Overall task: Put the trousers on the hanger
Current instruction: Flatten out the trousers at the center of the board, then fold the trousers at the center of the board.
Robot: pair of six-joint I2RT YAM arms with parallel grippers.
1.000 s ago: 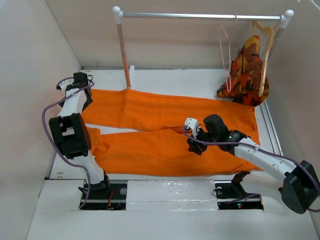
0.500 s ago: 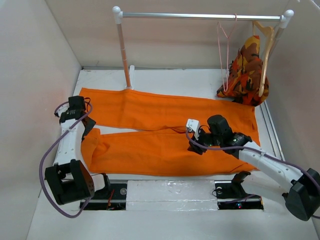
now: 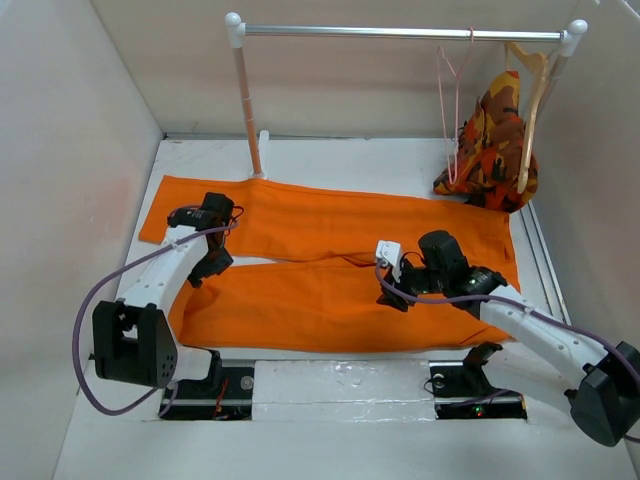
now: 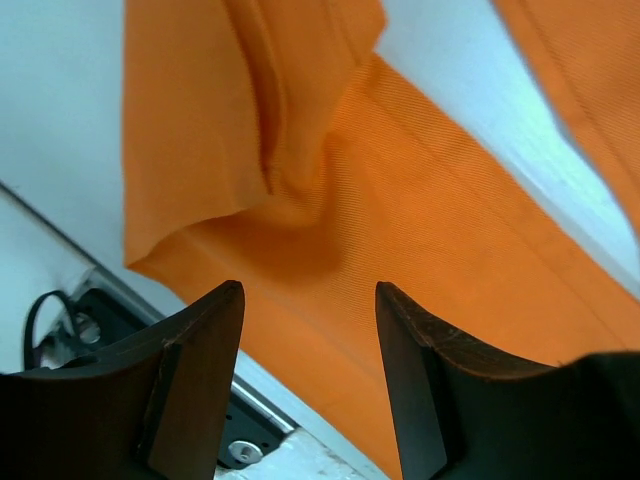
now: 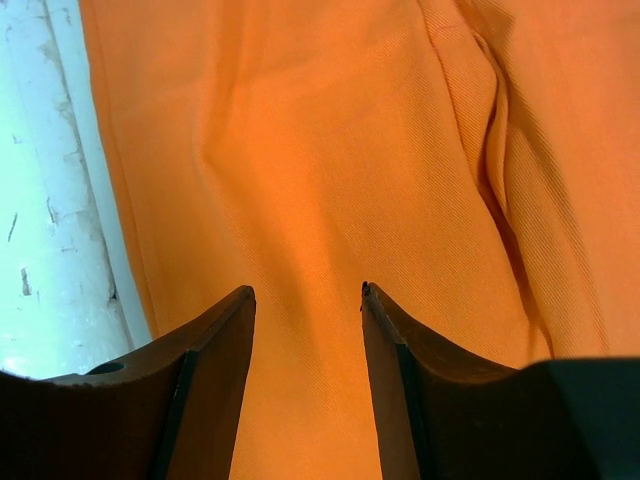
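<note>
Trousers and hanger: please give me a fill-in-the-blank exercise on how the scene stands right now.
The trousers lie spread flat on the ___.
The pink hanger hangs empty from the ___.
The left pincer and the right pincer are both ___, over orange cloth.
Missing words: table; rail; open.

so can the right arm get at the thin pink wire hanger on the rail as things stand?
Probably yes. The right tool is open and empty over the bright orange trousers, and nothing stands between it and the thin pink wire hanger. The orange-red-black patterned garment hangs close beside it and could snag.
</note>
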